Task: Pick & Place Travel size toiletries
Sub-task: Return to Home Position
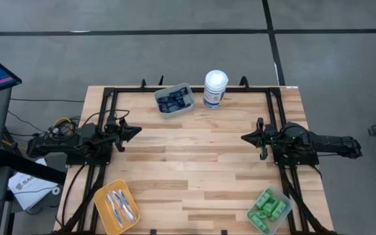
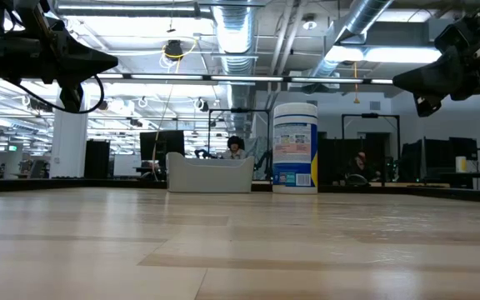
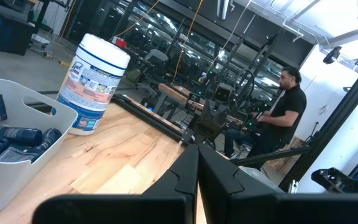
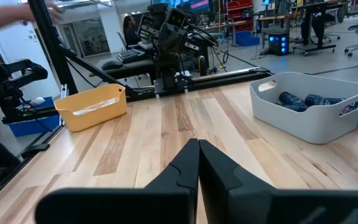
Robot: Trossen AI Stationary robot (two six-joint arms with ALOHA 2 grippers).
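Dark navy flat tubes (image 1: 174,100) lie in a grey bin (image 1: 188,106) at the table's far edge; they also show in the left wrist view (image 3: 17,138) and right wrist view (image 4: 309,101). Light-blue-and-white toothbrushes (image 1: 119,205) fill a yellow bin (image 1: 104,196) at the near left corner. Bright green little bottles (image 1: 270,209) sit in a grey bin (image 1: 286,213) at the near right. My left gripper (image 1: 138,130) hangs shut above the left side, my right gripper (image 1: 244,138) shut above the right side. Both touch nothing.
A tall white canister with a blue label (image 1: 215,89) stands beside the grey bin at the far edge. Black frame rails (image 1: 194,89) run along the table's far and side edges. Bare wood (image 1: 191,163) lies between the two grippers. A person sits beyond the table (image 3: 284,115).
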